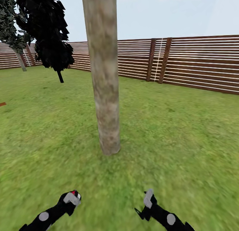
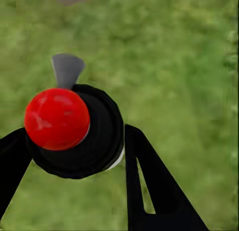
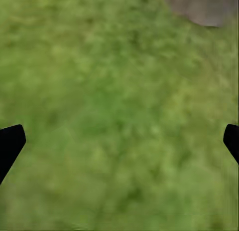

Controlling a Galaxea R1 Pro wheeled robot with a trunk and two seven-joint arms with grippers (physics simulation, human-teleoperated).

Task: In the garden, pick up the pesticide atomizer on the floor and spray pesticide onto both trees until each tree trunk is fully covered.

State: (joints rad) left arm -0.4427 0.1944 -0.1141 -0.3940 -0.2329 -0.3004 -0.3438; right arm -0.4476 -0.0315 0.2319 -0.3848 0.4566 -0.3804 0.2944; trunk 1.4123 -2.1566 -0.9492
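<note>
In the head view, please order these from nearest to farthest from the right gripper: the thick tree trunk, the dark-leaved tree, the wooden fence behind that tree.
From the right gripper, low in the picture:
1. The thick tree trunk, just ahead and slightly left.
2. The dark-leaved tree, far off to the left.
3. The wooden fence, behind that tree, along the lawn's edge.

head view forward-down, wrists facing grass (image 3: 114, 116)

- The tree trunk (image 1: 105, 78) stands on the lawn (image 1: 186, 131), ahead of both grippers.
- The fence (image 1: 199, 63) runs behind it.
- A dark tree (image 1: 49, 35) stands behind, to its left.
</note>
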